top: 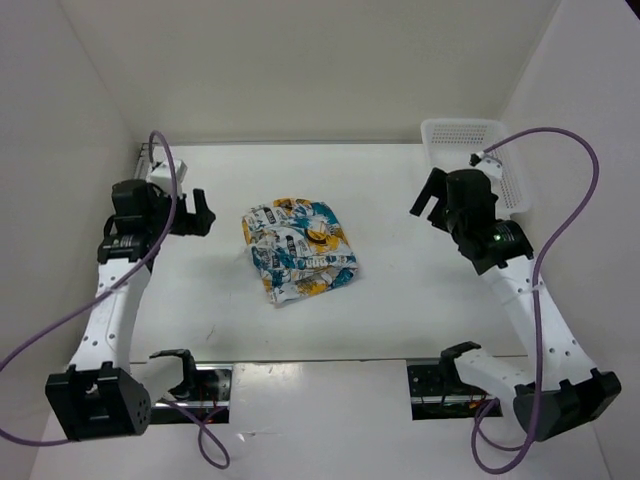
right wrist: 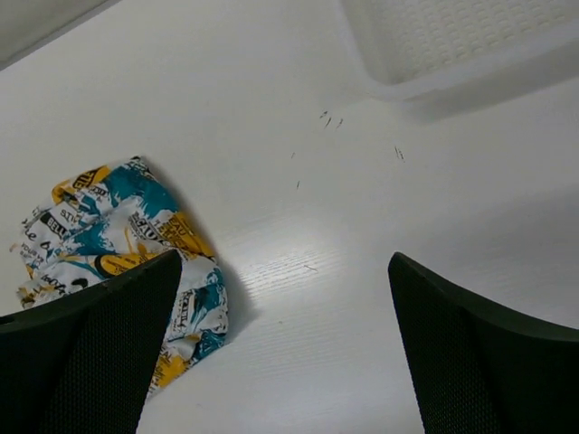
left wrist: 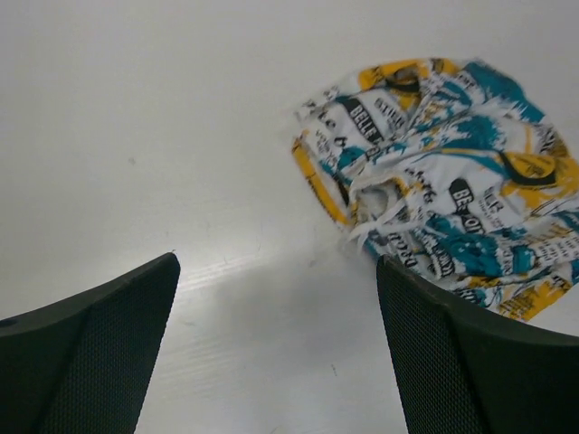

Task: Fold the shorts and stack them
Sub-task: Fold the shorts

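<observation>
Centre frame: crumpled white fabric shorts point(top: 300, 250), splashed yellow and teal; left gripper point(top: 200, 212) and right gripper point(top: 428, 195) gape empty. We judge spreading out and folding next, requiring an edge grasp.

The shorts point(top: 300, 248) lie in the middle of the table point(top: 400, 290), with the left gripper point(top: 203, 213) to their left and the right gripper point(top: 428, 196) to their right. The basket point(top: 462, 133) sits behind the right gripper.

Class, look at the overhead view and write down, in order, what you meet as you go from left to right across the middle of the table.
left claw → shorts → right claw. The white mesh basket overlaps the right claw's span, so it is left out.
</observation>
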